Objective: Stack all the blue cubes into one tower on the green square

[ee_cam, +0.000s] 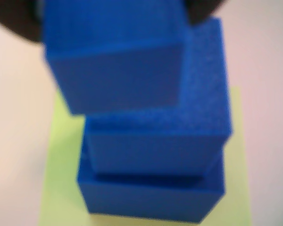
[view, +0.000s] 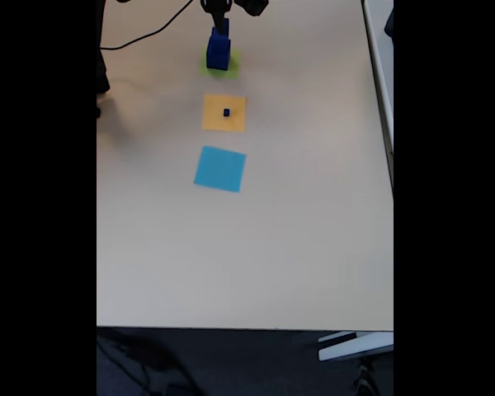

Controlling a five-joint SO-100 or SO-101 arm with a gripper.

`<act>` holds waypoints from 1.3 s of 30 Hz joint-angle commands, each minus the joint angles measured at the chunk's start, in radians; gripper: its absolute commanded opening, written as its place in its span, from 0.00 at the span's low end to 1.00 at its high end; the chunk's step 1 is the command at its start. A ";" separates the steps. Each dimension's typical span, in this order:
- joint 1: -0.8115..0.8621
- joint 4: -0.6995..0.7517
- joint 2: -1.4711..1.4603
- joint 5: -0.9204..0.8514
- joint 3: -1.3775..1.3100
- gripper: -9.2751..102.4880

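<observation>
1. Gripper state first: you have it at the top of the tower in the fixed view, and dark finger shapes sit at the upper corners of the top cube in the wrist view, still clamping that cube.
2. Below it, the wrist view shows two more blue cubes, a middle cube and a bottom cube, stacked on the green square. The top cube looks shifted to the left of the one under it.
3. You appear to be at the placing step for this third cube.
4. One tiny blue cube sits on the orange square, well apart from the tower; the light-blue square lies beyond.
5. Your next move likely needs the held cube lined up over the stack, lowered and released, then a very fine pinch on that tiny cube.
</observation>
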 commanded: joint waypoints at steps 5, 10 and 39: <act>-0.025 -0.028 -0.002 0.046 -0.043 0.13; -0.034 -0.029 -0.005 0.064 -0.037 0.12; -0.043 -0.092 0.002 0.066 0.069 0.12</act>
